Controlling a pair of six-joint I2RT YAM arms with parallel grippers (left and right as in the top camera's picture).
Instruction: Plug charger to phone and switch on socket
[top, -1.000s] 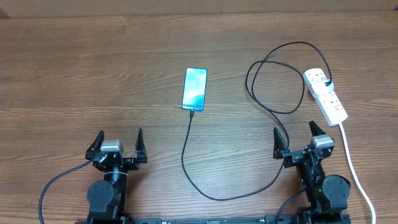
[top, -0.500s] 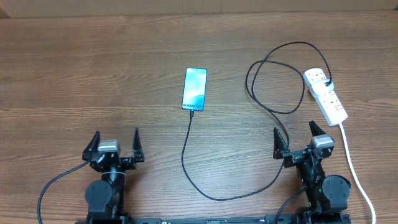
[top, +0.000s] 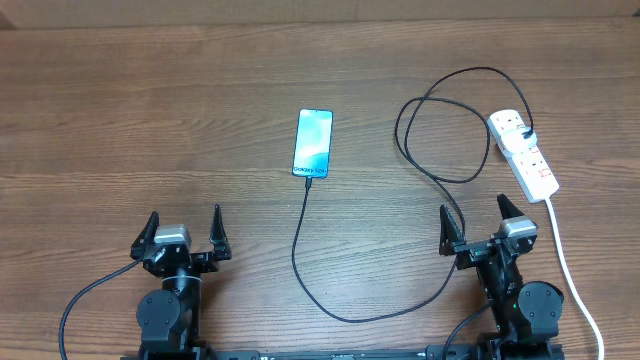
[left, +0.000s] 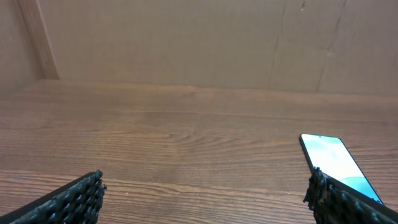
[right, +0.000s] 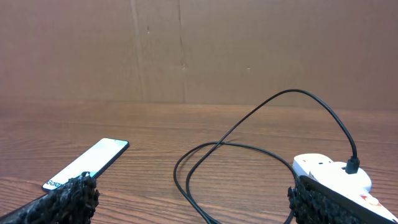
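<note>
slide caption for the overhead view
The charger runs from socket to phone; left gripper and right gripper open and empty.

The phone (top: 312, 143) has small dark words near the bottom of its light blue screen. From above they look like "Galaxy S24+", but they are tiny. In the right wrist view they are just a blur. The socket (top: 523, 152) has a red label, too small to read.

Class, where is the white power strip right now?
In the overhead view the white power strip lies far right, just beyond the right gripper, with the black charger cable plugged in near its far end.
</note>
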